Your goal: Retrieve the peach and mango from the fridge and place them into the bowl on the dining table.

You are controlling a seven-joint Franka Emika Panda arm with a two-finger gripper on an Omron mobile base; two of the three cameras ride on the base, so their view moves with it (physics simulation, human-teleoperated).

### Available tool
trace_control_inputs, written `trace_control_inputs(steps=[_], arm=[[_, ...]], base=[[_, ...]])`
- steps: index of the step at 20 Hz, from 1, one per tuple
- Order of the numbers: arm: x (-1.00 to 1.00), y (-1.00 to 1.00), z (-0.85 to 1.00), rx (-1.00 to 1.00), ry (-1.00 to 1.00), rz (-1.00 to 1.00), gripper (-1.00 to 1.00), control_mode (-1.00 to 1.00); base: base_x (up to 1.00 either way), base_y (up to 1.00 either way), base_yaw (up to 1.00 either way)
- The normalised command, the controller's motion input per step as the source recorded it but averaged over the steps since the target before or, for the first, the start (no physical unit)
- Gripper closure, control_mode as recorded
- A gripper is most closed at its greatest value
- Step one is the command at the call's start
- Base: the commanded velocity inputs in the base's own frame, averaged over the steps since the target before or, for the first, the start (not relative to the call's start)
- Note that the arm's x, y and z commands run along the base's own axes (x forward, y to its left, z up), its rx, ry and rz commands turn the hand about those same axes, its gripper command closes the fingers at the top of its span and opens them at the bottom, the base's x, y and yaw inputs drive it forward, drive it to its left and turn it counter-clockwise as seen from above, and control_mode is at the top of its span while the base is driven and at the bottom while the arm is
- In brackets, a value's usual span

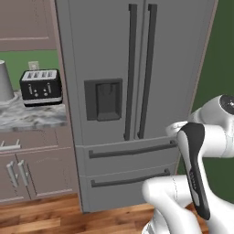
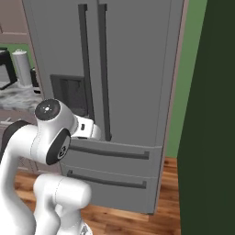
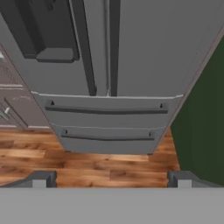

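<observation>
The tall grey fridge [image 1: 132,91] [image 2: 114,92] [image 3: 131,65] stands right in front of me with both doors shut. Its two long dark handles [image 1: 139,73] run down the middle, above two bottom drawers [image 3: 107,124]. A dark dispenser recess [image 1: 103,99] is set in the left door. My gripper [image 3: 111,179] is open and holds nothing, its fingertips [image 3: 41,178] wide apart, looking down at the drawers and the wooden floor. The peach and mango are hidden. The bowl and the dining table are out of view.
Left of the fridge a black toaster [image 1: 41,87] and a grey canister [image 1: 4,82] stand on a marbled counter [image 1: 32,116] over brown cabinets [image 1: 27,171]. A dark green wall [image 2: 209,137] rises close on the right. Wooden floor [image 3: 87,162] lies below.
</observation>
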Motion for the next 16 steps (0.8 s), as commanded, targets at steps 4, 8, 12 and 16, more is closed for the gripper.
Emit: trace_control_inputs(steps=[4, 8, 12, 16], arm=[[0.0, 0.0, 0.0, 0.0, 0.0, 0.0, -1.0, 1.0], [0.38, 0.0, 0.0, 0.0, 0.0, 0.0, -1.0, -1.0], [0.8, 0.0, 0.06, 0.0, -0.04, 0.0, -1.0, -1.0], [0.44, 0.0, 0.19, 0.0, -0.05, 0.0, -1.0, -1.0]], base=[[0.03, 0.0, 0.0], [0.2, 0.0, 0.0], [0.0, 0.0, 0.0], [0.0, 0.0, 0.0]])
